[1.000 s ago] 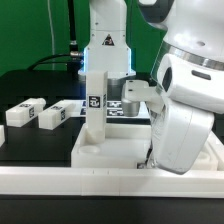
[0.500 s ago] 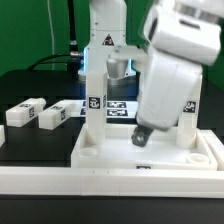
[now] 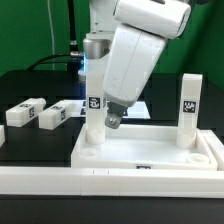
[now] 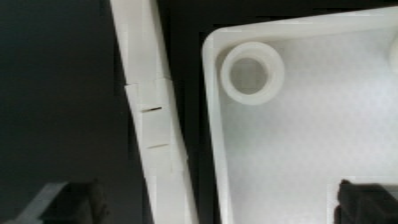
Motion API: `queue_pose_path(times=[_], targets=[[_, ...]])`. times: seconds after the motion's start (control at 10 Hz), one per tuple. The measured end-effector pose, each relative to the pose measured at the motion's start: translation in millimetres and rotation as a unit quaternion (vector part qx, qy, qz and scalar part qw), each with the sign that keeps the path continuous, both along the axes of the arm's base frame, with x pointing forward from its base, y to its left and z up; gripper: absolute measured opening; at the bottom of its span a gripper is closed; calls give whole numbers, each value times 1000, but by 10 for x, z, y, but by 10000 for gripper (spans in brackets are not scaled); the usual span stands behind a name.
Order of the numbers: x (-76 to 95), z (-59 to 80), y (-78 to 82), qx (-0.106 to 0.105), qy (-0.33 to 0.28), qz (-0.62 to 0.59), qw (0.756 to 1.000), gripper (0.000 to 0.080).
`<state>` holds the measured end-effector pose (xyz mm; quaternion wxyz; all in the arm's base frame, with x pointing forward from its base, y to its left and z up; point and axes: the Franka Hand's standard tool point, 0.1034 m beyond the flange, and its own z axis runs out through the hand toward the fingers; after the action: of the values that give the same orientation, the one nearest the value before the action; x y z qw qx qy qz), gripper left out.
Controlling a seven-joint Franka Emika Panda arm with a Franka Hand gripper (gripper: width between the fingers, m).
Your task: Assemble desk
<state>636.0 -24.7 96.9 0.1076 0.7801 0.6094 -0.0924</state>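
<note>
**Tray with two legs standing, three legs loose, jaws apart**

We see one tray [image 3: 140, 150] on the black table [image 3: 30, 140], just behind a long bar [image 3: 60, 182]. It holds two upright legs. One leg [image 3: 93, 125] stands at the rear corner on the exterior view's left, and the other [image 3: 188, 108] stands at the rear corner on the right. We count three more legs lying on the table to the left, well apart from the tray: one [image 3: 24, 112], its neighbour [image 3: 54, 116] and a third partly in view. That makes five legs in all. The gripper [image 3: 112, 120] hangs over the tray just beside the left upright leg. Its fingers [image 4: 71, 200] are spread wide with nothing between them. In the wrist view an empty round socket [image 4: 253, 74] sits in one of the tray's corners.
</note>
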Motion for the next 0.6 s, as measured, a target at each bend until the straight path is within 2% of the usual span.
queue_pose_path(times=[0.1,0.3,0.6], targets=[[-10,-5,-27,0,0,-2,1000,649],[-194,-54,-352,-5,-3,-88,996,649],[-184,-56,-346,-8,-29,-173,984,649]])
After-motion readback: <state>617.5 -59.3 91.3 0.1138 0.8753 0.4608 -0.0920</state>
